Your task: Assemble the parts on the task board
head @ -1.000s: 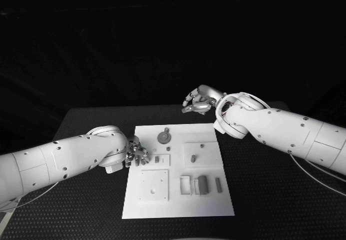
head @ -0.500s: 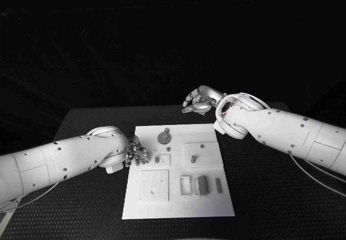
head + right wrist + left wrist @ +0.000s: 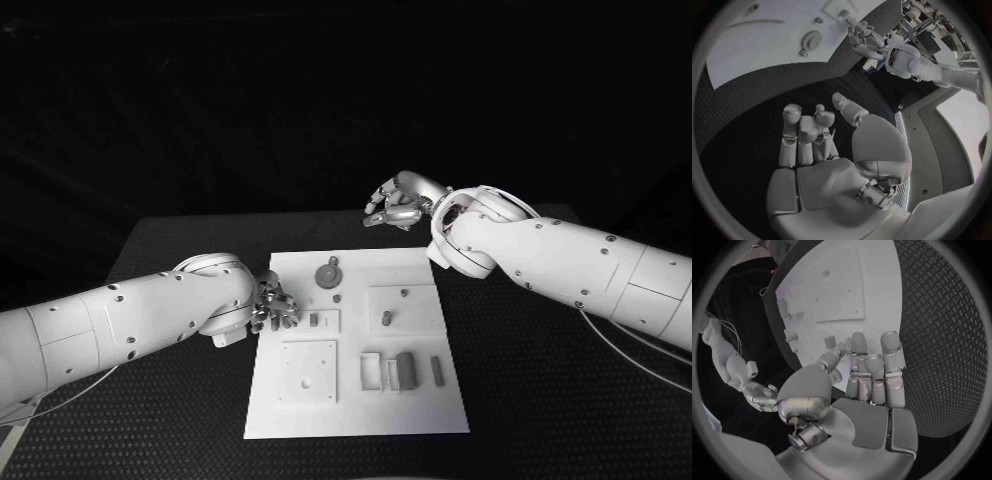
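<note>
On the black desk (image 3: 173, 240) we have the white task board (image 3: 361, 400) lying flat in the middle, long side running away from us. Parts on it are grey: a round disc part (image 3: 330, 273) near the board's far end, a small peg (image 3: 387, 318) standing in a square recess mid-board, and a cluster of upright blocks (image 3: 405, 368) toward the board's near right corner. A square plate (image 3: 309, 370) with small holes sits left of those blocks.

Left robot hand (image 3: 274, 308) is at the board's left edge, roughly mid-length, fingers (image 3: 891, 347) curled and thumb tip close to the index fingertip, over the board's rim, just beside a small part (image 3: 313, 320) in a recess. We see nothing held; whether the fingertips touch the board we can't tell.

Right robot hand (image 3: 395, 203) is off the board, above the desk past the board's far end. Fingers (image 3: 792, 117) curled partway toward the palm, thumb apart; right wrist view shows nothing held in it. Well apart from every part.
</note>
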Tool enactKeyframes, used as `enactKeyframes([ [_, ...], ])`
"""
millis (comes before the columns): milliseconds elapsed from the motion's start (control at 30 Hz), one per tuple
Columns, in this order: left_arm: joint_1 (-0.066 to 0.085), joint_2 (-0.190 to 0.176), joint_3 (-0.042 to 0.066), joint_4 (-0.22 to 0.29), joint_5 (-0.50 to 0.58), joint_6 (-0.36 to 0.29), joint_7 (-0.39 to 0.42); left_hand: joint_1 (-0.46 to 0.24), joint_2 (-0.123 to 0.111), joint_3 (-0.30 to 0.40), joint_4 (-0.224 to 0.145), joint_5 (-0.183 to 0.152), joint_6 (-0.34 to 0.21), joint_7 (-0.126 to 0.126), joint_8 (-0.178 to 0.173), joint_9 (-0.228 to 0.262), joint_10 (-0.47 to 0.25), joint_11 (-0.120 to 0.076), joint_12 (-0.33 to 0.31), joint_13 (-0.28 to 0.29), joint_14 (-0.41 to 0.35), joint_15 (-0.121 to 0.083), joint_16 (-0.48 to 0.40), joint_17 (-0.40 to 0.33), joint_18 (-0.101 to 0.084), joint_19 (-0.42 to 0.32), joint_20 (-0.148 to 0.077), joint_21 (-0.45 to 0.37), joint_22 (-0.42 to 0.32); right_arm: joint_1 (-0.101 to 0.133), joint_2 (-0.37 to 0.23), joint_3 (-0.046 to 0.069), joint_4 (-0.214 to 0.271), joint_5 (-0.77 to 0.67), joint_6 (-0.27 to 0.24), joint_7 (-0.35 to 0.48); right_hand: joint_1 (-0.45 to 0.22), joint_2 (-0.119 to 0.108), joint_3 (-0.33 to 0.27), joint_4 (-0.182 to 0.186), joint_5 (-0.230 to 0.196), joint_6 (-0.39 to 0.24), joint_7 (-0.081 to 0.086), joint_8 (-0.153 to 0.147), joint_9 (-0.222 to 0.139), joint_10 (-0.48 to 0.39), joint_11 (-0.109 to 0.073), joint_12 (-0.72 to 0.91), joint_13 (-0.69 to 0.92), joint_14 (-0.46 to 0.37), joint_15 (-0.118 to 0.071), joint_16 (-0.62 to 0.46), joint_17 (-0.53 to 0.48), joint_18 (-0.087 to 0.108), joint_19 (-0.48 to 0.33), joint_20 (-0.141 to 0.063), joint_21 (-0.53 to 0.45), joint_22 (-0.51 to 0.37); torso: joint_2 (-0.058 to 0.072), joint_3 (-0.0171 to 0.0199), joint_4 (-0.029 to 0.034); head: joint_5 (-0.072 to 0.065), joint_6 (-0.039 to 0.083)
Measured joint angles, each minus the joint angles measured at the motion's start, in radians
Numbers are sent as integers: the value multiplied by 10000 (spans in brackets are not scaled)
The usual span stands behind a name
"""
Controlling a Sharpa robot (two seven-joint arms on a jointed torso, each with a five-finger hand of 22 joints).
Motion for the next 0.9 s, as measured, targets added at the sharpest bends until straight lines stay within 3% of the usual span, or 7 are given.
enactKeyframes([
  [433,7,7,7,-1,-18,71,-31,25,25,-28,-28,-39,9,-20,-5,-11,19,20,0,-1,2,2,0,8,0,1,3,0,7,-1,-8,0,-1,2,2,-1,0,0,0,0,0,1,-1,0,-1,0,-1,0,0,0,0,0,-1,0,0,0,0,0,-2,-1,6,-14,-15],
  [667,8,6,9,-1,-21,74,-38,226,-229,-106,24,-75,34,3,-11,-44,34,34,0,-2,18,17,0,8,0,15,18,0,6,-1,-13,0,0,3,2,-2,0,0,0,0,0,1,-1,0,-3,1,-1,0,0,0,0,0,8,0,-1,0,0,0,-3,-7,7,-15,-16],
  [900,0,2,1,-3,-28,74,-56,22,-648,-311,147,-27,52,-13,-10,-64,34,33,0,-3,53,-15,-8,7,0,16,19,-40,5,-1,-13,0,0,4,2,-2,0,0,0,0,0,3,-3,0,-3,-7,7,0,0,0,1,0,7,0,-1,0,0,0,-3,-7,7,-20,-16],
])
